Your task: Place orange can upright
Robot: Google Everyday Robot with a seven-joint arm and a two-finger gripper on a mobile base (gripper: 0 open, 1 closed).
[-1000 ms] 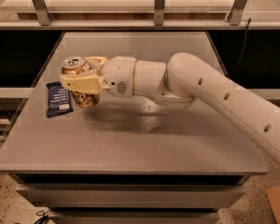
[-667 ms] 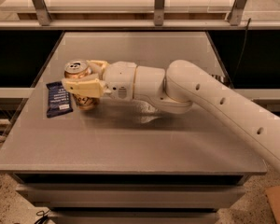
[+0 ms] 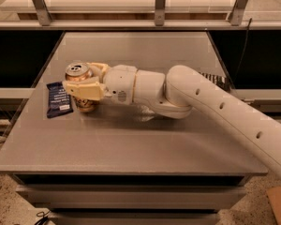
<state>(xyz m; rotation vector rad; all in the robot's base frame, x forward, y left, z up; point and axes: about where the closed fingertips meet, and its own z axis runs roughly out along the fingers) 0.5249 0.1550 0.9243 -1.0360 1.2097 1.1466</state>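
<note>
The orange can (image 3: 79,74) stands upright on the grey table (image 3: 131,144) at the left, its silver pull-tab top facing up. My gripper (image 3: 86,81) reaches in from the right and its cream fingers (image 3: 84,90) are opening around the can's body. The can's lower end touches the table just right of a dark blue snack wrapper (image 3: 58,99). My white arm (image 3: 201,102) stretches across the table from the right edge of the view.
The dark blue wrapper lies flat near the table's left edge. A metal rail with posts (image 3: 159,6) runs along the back. A dark ribbed object (image 3: 215,80) shows behind my arm at the right.
My gripper and the can have shifted slightly down toward the table. The can stays upright between the fingers.
</note>
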